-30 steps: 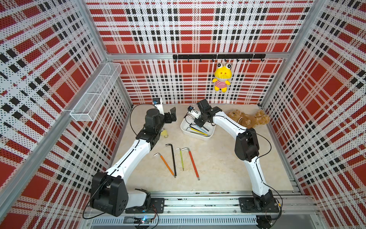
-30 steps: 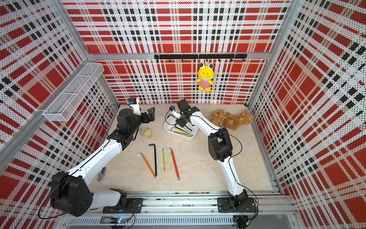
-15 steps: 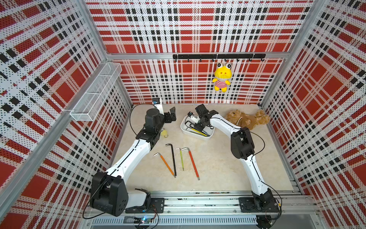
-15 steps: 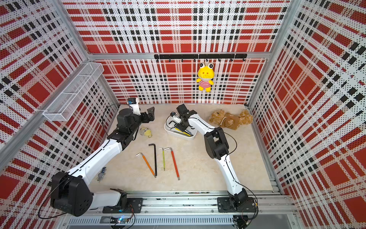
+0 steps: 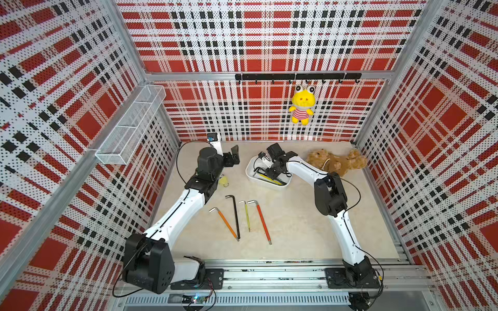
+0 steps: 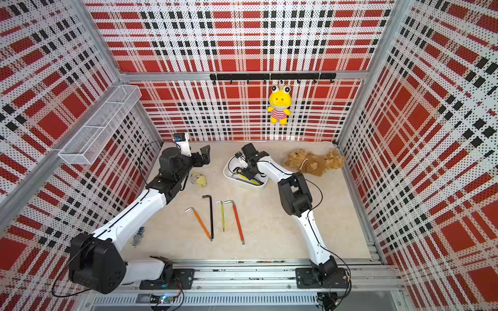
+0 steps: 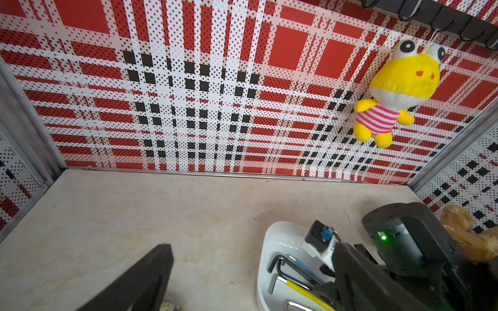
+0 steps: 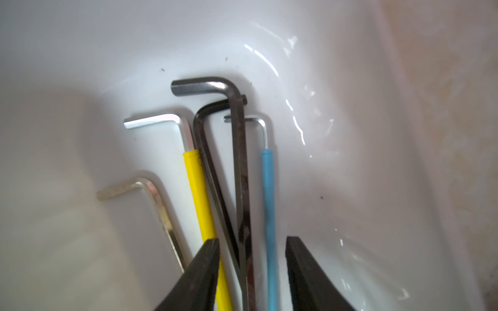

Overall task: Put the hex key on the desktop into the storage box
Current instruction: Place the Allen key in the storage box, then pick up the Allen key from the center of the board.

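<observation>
The white storage box (image 5: 252,176) (image 6: 229,176) (image 7: 262,258) stands at the back of the desktop (image 5: 296,223) and holds several hex keys: yellow-sleeved (image 8: 199,194), blue-sleeved (image 8: 268,188), two dark ones (image 8: 239,150) and a plain silver one. My right gripper (image 5: 270,172) (image 6: 249,172) (image 8: 252,239) reaches down into the box, open, with the dark and blue keys lying loose between its fingers. Several hex keys lie side by side on the desktop: orange (image 5: 225,222), black (image 5: 236,215), yellow-green (image 5: 247,215), red (image 5: 262,220). My left gripper (image 5: 233,157) (image 7: 252,245) hovers open and empty left of the box.
A brown teddy bear (image 5: 336,163) lies at the back right, next to the box. A yellow frog plush (image 5: 302,107) hangs on the back wall. A wire mesh basket (image 5: 132,126) is mounted on the left wall. A small yellow item (image 5: 223,181) and a metal clip (image 6: 136,238) lie by the left arm.
My right gripper has sunk a little deeper into the box and its jaws have opened from shut. The left arm has not moved.
</observation>
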